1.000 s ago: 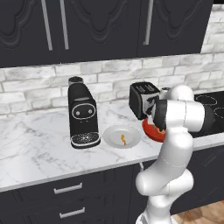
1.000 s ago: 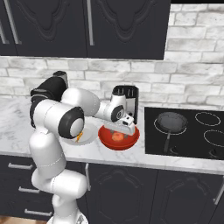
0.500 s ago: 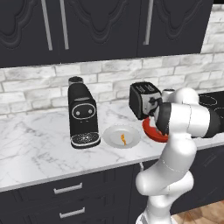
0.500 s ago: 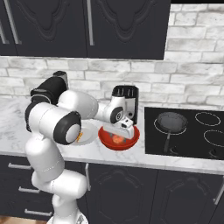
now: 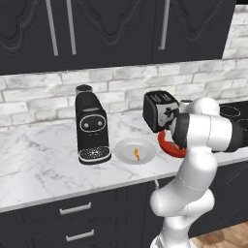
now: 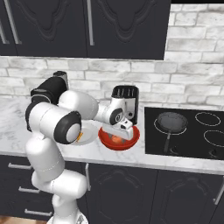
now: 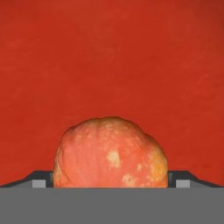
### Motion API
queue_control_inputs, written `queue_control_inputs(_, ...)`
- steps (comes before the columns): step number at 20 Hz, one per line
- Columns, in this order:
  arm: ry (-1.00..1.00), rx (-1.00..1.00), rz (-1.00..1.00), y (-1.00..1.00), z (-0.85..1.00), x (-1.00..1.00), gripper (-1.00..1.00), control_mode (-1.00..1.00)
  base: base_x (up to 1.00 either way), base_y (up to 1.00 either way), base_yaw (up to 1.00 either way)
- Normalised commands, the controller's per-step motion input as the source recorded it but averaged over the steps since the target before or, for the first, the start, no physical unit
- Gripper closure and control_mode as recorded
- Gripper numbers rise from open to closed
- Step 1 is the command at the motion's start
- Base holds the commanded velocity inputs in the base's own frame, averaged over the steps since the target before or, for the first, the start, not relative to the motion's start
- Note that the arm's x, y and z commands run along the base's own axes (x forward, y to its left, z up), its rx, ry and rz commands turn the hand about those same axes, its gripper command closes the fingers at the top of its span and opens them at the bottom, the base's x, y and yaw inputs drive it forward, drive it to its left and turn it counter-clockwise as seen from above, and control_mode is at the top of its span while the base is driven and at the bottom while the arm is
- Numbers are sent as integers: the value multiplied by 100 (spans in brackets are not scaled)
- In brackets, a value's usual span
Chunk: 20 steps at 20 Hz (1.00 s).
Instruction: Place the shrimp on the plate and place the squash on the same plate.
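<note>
The shrimp (image 5: 136,154) is already lying on the plate (image 5: 122,147), which is sitting on the worktop (image 5: 34,164) between the coffee machine (image 5: 91,125) and the red dish (image 6: 131,141), so the squash is the item in hand. The squash (image 7: 110,153) is sitting in the red dish, in front of the toaster (image 6: 125,99), and the gripper (image 6: 119,136) is reaching down into that dish right over it. In the hand view the squash is bulging up between the two fingertips (image 7: 40,179), one tip showing just outside each flank; the jaws are therefore standing spread about as wide as the squash, and whether the tips are actually pressing on it or just beside it I cannot tell. Judgement on handling: the squash is looking firm, rounded and ribbed, probably light for this arm and not fragile, but its smooth curved skin is likely to slip or roll out if pinched high or off-centre. The best hold is probably across its widest part, low on the flanks, with the tips opposite each other, then lifting clear of the dish rim before carrying it over to the plate beside the shrimp.
</note>
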Motion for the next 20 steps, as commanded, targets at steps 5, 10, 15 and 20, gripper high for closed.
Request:
queue_control_inputs(5,0,1,0,0,-5,-2,100,-100,0,0,0)
queue_control_inputs(10,0,-2,-2,0,33,-12,100,-100,0,0,0)
queue_control_inputs(15,-17,0,0,12,88,-26,100,-100,0,0,0)
queue_control_inputs(20,-27,-1,11,65,83,-17,100,-100,0,0,0)
